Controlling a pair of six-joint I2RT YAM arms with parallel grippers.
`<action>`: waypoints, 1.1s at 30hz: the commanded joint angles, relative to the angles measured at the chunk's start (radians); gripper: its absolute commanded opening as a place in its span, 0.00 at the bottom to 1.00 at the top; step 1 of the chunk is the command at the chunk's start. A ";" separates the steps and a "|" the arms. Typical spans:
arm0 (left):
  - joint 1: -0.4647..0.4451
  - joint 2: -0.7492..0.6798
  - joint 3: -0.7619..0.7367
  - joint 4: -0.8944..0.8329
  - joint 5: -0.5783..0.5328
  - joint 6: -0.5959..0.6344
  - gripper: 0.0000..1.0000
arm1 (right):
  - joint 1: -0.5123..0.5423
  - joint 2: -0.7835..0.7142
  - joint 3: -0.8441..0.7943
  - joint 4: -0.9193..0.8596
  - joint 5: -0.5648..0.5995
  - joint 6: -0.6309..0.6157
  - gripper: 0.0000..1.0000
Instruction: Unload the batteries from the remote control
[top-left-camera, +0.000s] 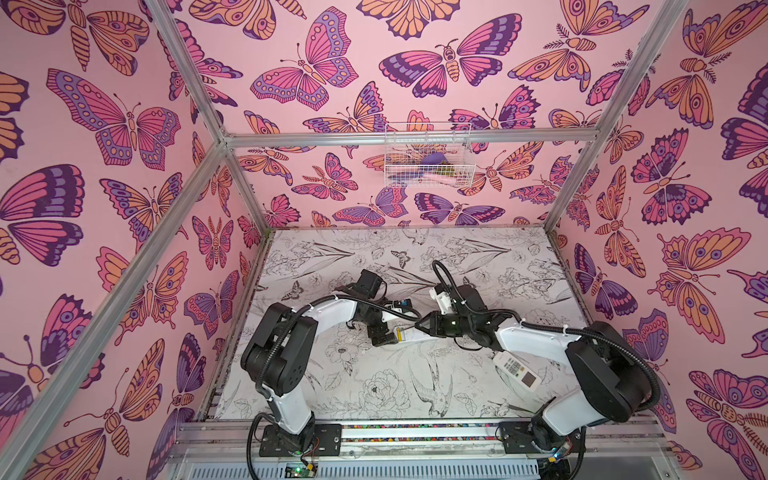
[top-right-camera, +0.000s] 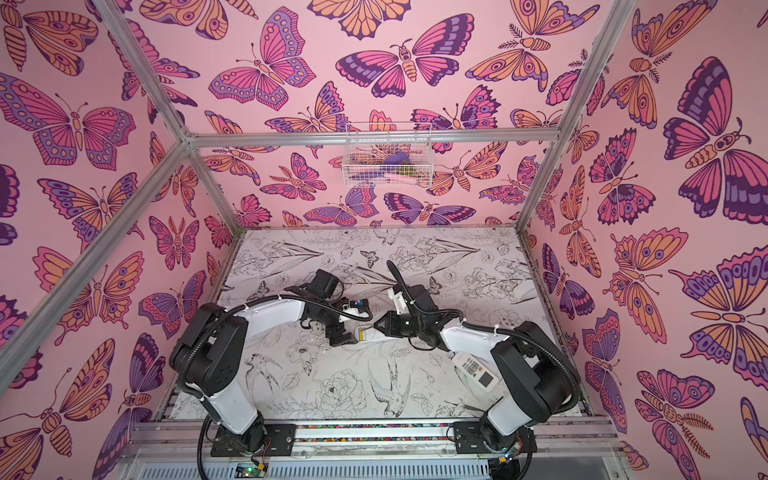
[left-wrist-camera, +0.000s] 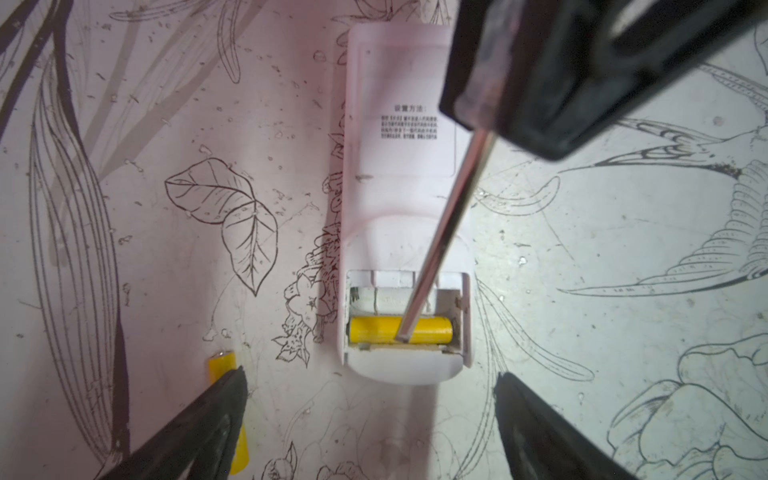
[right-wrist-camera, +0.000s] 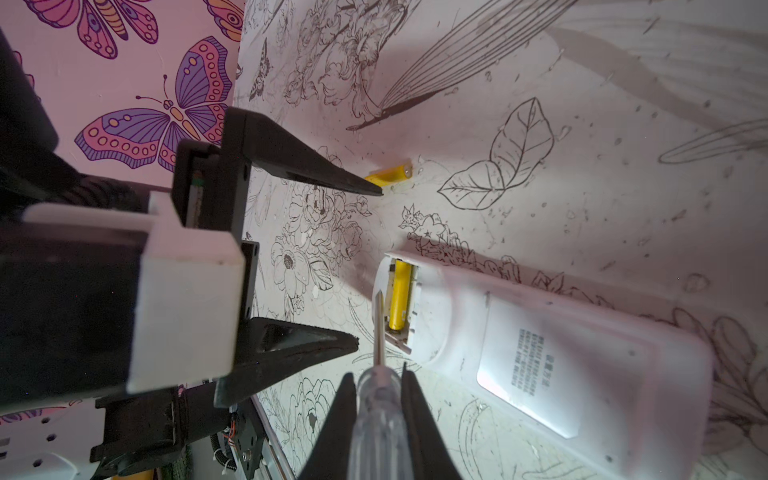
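With our right gripper (right-wrist-camera: 378, 374) pinching the screwdriver (left-wrist-camera: 446, 232) and left gripper (left-wrist-camera: 372, 376) spread, we pry the yellow battery (left-wrist-camera: 432, 330) up gently.

Enclosed robot test cell, laboratory type: aluminium-profile frame (top-left-camera: 311, 140), butterfly-print wall panels (top-left-camera: 104, 124), floral-print worktop (top-left-camera: 365, 365), left arm (top-left-camera: 278, 353) and right arm (top-left-camera: 598, 370) bolted to a front rail (top-left-camera: 415, 432).

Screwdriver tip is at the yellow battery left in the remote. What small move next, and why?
Probably tilt the screwdriver so its tip levers the battery up out of the remote. The battery lies flat in the open bay, the tip is at its edge, and the right gripper grips the screwdriver.
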 joint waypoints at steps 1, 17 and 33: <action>-0.021 0.038 0.025 -0.056 -0.035 0.029 0.93 | -0.005 0.007 -0.005 0.016 -0.018 -0.022 0.00; -0.073 0.162 0.126 -0.165 -0.114 0.054 0.83 | -0.022 0.007 -0.024 -0.004 -0.022 -0.052 0.00; -0.103 0.209 0.170 -0.272 -0.109 0.094 0.78 | -0.021 0.068 -0.022 0.016 -0.032 -0.048 0.00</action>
